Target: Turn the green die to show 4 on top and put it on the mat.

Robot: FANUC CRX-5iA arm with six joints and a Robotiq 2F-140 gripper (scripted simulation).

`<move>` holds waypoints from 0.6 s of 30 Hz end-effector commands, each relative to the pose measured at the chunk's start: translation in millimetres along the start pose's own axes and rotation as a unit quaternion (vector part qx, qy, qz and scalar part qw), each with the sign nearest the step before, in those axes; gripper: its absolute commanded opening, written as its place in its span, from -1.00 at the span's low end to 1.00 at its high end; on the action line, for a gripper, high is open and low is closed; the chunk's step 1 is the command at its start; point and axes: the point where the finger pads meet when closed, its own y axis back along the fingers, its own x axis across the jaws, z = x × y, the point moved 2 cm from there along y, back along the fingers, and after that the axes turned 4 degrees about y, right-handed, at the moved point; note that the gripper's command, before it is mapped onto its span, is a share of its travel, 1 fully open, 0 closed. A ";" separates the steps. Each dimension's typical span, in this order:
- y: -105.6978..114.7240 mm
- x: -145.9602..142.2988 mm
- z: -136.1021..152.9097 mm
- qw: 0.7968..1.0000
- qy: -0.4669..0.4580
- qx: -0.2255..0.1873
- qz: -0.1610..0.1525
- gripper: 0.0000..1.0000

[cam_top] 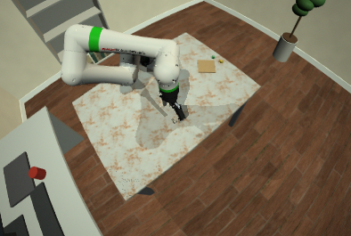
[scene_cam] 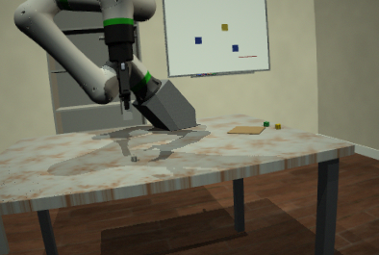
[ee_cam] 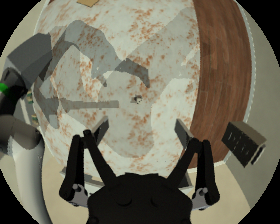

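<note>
The green die (cam_top: pixel 213 57) (scene_cam: pixel 266 124) sits just beside the tan mat (cam_top: pixel 206 66) (scene_cam: pixel 246 130) (ee_cam: pixel 88 2), upper right in the top view, near the yellow die (cam_top: pixel 221 61) (scene_cam: pixel 278 126). The gripper (cam_top: pixel 177 117) (scene_cam: pixel 126 109) (ee_cam: pixel 142 123), jaws wide and empty, hangs near mid-frame there, above the marbled table (cam_top: pixel 102 128) (scene_cam: pixel 289 155) (ee_cam: pixel 166 50).

Numbers on the 3 dice: too small to tell

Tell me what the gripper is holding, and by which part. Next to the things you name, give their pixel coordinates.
Nothing is held: the gripper (cam_top: pixel 177 111) (scene_cam: pixel 126 107) (ee_cam: pixel 142 123) is open above the table (cam_top: pixel 102 128) (scene_cam: pixel 216 163) (ee_cam: pixel 166 100).
</note>
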 end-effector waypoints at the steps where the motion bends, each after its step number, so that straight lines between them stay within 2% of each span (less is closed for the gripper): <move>1: -1.0 0.2 -0.1 1.000 0.000 0.000 0.000 1.00; 5: -14.1 0.3 -0.3 1.000 0.000 0.001 -0.001 1.00; 9: -40.6 0.5 -0.7 1.000 0.000 0.001 -0.001 1.00; 11: -40.6 0.5 -0.7 1.000 0.000 0.001 -0.001 1.00; 18: -85.2 0.8 -1.3 1.000 0.000 0.001 -0.001 1.00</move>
